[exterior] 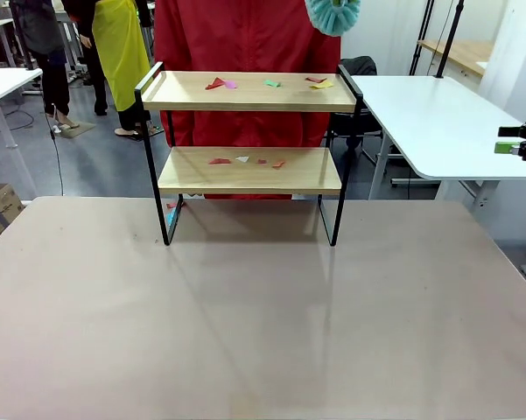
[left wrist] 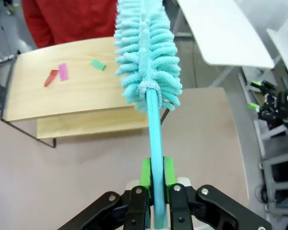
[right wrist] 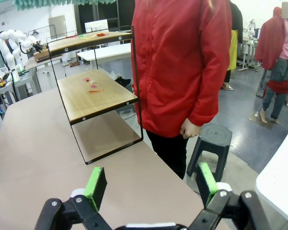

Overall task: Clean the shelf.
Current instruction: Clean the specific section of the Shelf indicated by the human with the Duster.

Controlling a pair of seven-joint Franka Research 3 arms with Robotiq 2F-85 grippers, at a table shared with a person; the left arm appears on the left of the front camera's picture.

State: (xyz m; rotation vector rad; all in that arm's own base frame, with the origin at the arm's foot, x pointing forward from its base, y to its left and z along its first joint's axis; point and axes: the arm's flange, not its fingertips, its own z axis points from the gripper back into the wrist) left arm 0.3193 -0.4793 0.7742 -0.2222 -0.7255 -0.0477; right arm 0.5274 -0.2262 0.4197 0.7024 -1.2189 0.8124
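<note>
Beige tabletop [exterior: 263,315]: bare and wide on the near side of the shelf [exterior: 249,179], which stands mid-table toward the far edge. Left gripper [left wrist: 157,171]: clamped on the handle of the teal duster [left wrist: 146,52], whose head hangs above the right end of the shelf. Right gripper [right wrist: 151,184]: fingers spread wide, nothing between them, well off the shelf's right side. Shelf contents: top board, coloured paper scraps [exterior: 271,83] along its far part; lower board, red and white scraps [exterior: 245,160] mid-board. Space beneath the lower board open. Person in red coat [exterior: 245,35]: just behind the shelf. White table [exterior: 438,122]: to the shelf's right rear.
</note>
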